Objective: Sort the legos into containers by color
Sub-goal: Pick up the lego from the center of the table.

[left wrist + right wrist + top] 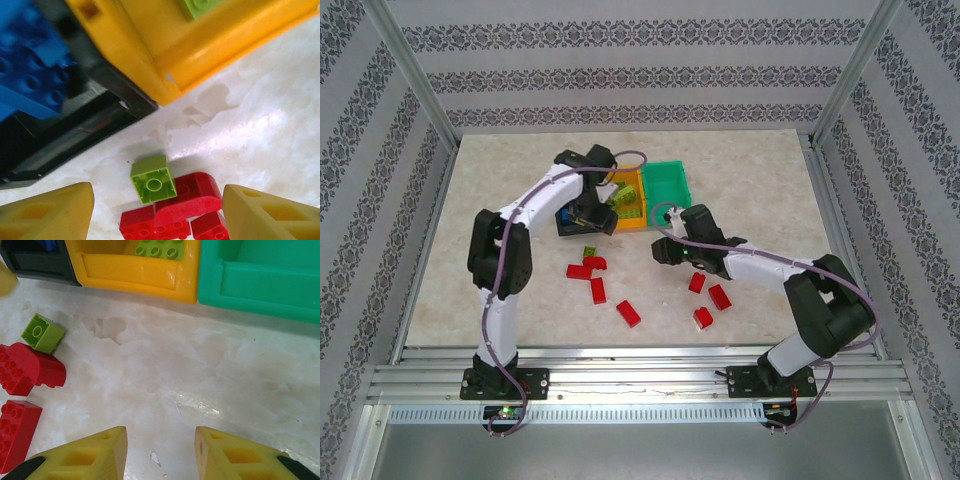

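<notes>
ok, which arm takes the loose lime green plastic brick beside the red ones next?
Left, I'd say. The left gripper hangs open almost over the lime green plastic brick; from the right gripper, also open, that brick lies far off to one side.

A robotics lab test cell is shown, dressed with household finishes. A marble-patterned bench (770, 180) is enclosed by bare aluminium frame posts (415, 75) and flat panels of grey striped damask wallpaper (620, 60). Two white-and-black robot arms (498, 320) are bolted to slotted aluminium rails (640, 378) at its near edge. Small studded plastic bricks (628, 313) in red and lime green and open-topped plastic bins (670, 178) are laid out on it.
</notes>
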